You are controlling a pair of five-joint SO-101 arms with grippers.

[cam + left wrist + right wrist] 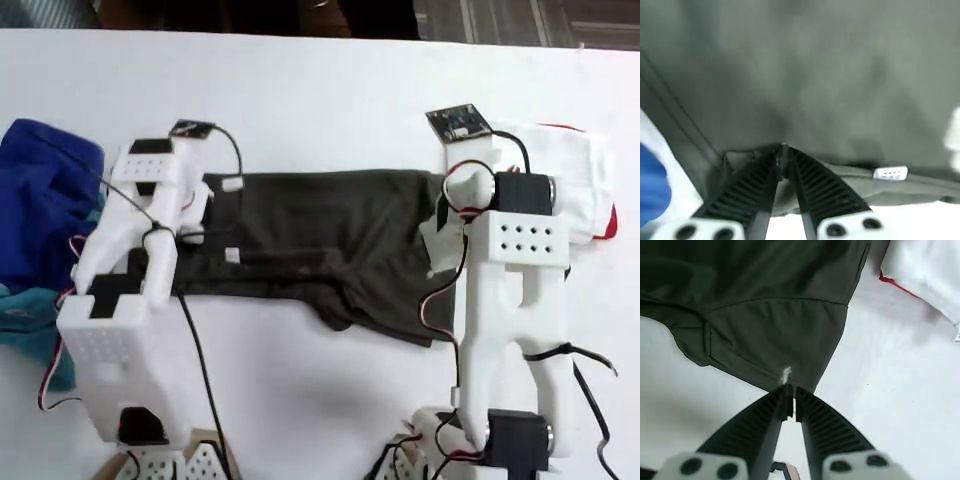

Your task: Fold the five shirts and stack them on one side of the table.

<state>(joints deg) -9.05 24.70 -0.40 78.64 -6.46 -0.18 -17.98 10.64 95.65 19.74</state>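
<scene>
Left gripper (783,159) fingers are pressed together on the dark shirt (330,250), spread mid-table (300,90). Right gripper (791,399) fingers meet above its hem, holding nothing. A blue shirt (45,190) lies beside the left arm, a white shirt (578,162) beside the right.

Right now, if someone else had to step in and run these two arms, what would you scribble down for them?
Left pincer: shut, seemingly on an edge of the dark shirt. Right pincer: shut, empty, above its opposite corner. The dark shirt lies mid-table between the arms as a rumpled band, partly folded at best. Blue shirt and teal shirt sit crumpled beside the left arm; white shirt, red-trimmed, beside the right arm, fold uncertain. Left to do: finish the dark shirt, fold the rest, stack them on one side.
</scene>
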